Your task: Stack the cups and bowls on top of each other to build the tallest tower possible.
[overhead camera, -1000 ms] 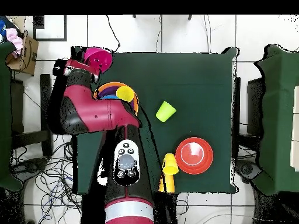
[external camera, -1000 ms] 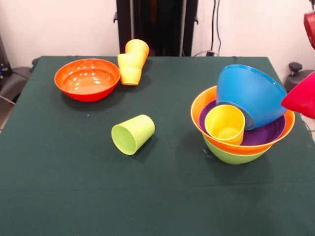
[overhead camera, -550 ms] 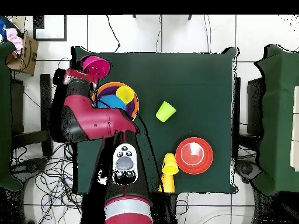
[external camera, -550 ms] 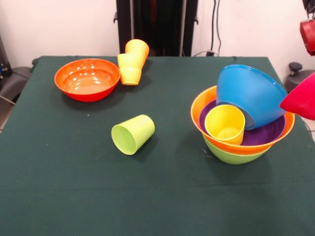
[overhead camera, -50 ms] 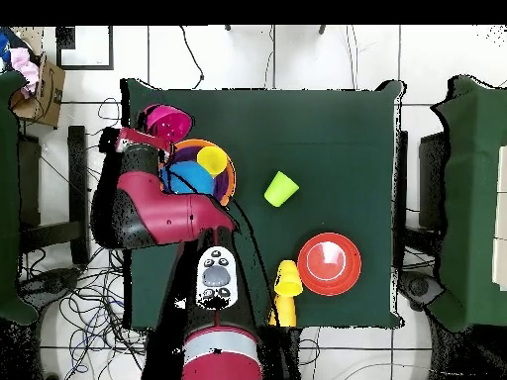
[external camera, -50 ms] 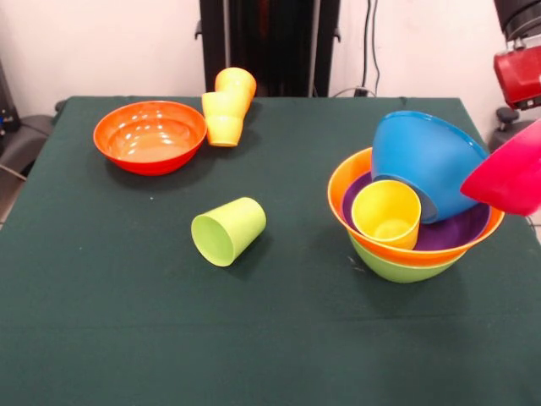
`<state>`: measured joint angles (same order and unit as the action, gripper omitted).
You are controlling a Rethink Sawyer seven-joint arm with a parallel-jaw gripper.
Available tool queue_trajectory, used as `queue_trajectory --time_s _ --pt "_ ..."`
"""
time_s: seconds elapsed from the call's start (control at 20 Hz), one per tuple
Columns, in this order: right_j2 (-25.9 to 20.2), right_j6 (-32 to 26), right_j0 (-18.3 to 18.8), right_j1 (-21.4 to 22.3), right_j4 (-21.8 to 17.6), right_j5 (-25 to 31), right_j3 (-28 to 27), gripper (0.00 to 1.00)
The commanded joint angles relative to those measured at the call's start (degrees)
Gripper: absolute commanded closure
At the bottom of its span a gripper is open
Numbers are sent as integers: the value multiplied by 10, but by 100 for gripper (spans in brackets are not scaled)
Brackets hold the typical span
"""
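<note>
Magenta bowl [external camera, -50 ms: 510, 179] carried tilted at the edge of the stack [external camera, -50 ms: 414, 245], overlapping the orange rim beside the tipped blue bowl [external camera, -50 ms: 427, 161]. Tool [overhead camera, -50 ms: 147, 134] largely hidden; gripper closed on the magenta bowl. Yellow cup [external camera, -50 ms: 386, 213] inside purple bowl. Green cup [external camera, -50 ms: 228, 230] lying sideways mid-counter [external camera, -50 ms: 101, 321], well apart. No legible writing or labels.

Green tablecloth [external camera, -50 ms: 101, 321] covers the table; cardboard box [overhead camera, -50 ms: 45, 94] and cables [overhead camera, -50 ms: 69, 297] lie on the tiled floor [overhead camera, -50 ms: 436, 59].
</note>
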<state>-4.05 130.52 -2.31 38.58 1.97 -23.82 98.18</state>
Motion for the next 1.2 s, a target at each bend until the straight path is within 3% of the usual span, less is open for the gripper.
queue_trajectory --time_s 0.05,0.6,1.2 --pt "-36 86 13 -55 -48 -34 30 100" --pt "-25 82 15 -105 -59 -98 20 100" --pt "-35 92 40 -94 -94 -102 46 100"
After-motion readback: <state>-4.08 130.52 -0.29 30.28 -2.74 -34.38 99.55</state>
